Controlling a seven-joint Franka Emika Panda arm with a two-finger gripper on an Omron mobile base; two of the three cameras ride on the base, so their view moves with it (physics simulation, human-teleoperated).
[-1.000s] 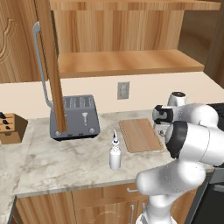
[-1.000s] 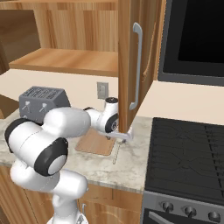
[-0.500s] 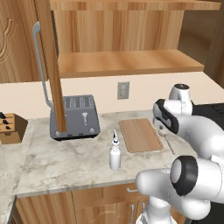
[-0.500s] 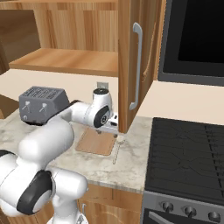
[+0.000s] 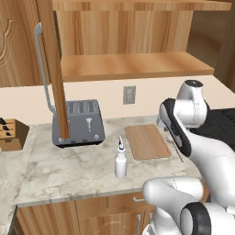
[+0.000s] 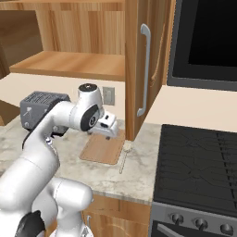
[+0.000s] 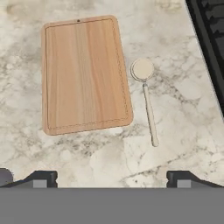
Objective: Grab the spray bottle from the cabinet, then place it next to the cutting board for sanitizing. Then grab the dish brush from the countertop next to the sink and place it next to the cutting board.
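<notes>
Hand view: we look down on one cutting board (image 7: pixel 85 75) and one dish brush (image 7: pixel 146 95) lying just beside it on the marbled table (image 7: pixel 183 122), board and brush apart. Our two fingers (image 7: pixel 42 178) stand wide open, gripping nothing, above the table. From the left base view we count one spray bottle (image 5: pixel 120 158) standing upright near the board's other side, one toaster (image 5: pixel 79 122), one knife block (image 5: pixel 10 135) and the open cabinet (image 5: pixel 133 64) above.

kitchen, marble countertop (image 5: pixel 69 170), toaster (image 5: pixel 79 122), stovetop (image 6: pixel 199 157), wooden cabinet (image 5: pixel 133 64)
</notes>
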